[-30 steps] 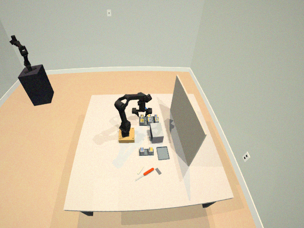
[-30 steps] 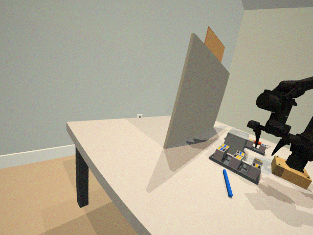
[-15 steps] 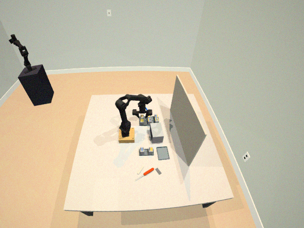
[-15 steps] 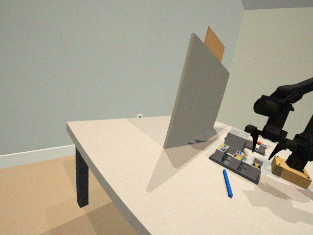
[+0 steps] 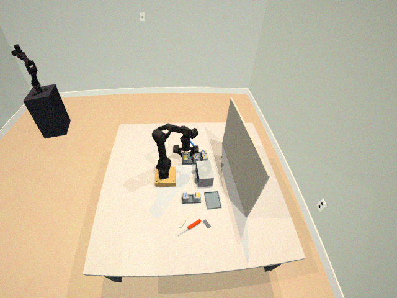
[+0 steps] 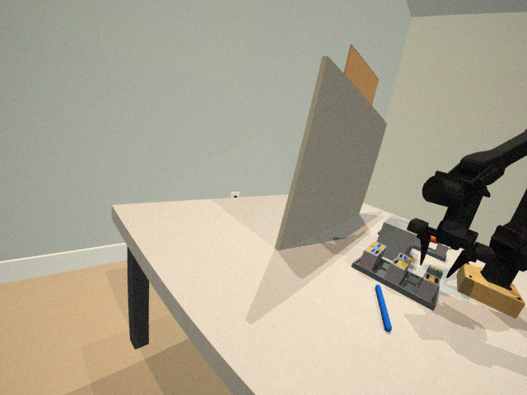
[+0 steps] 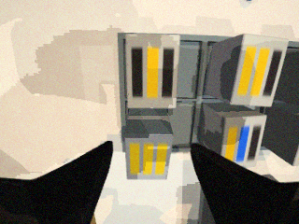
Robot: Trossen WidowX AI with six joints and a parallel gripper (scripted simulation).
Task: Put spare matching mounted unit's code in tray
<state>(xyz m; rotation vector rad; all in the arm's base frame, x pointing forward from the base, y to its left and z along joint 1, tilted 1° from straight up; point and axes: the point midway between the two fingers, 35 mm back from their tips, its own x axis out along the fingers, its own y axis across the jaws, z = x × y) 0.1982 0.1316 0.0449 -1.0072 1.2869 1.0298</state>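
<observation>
"How's the pincer (image 5: 185, 149) (image 6: 434, 270) (image 7: 152, 147)?"

"Partly spread, gripping nothing. Its fingers flank the three-yellow-bar spare (image 5: 185, 157) (image 6: 435, 269) (image 7: 149, 159), probably the chosen one."

"Where's that sitting?"

"In the near-base corner of the larger rack (image 5: 189, 162) (image 6: 394, 285) (image 7: 121, 70), among several other barred spares."

"Is the code settled?"

"Can't tell; no view shows the back of the grey block (image 5: 204, 173) (image 6: 395, 238), likely the mounted unit."

"And beyond it?"

"The smaller rack (image 5: 191, 201) (image 6: 442, 257) holds two spares; beside it, the tray (image 5: 213, 200) is empty."

"So what's left?"

"Grasping, lifting, carrying, placing, letting go."
</observation>
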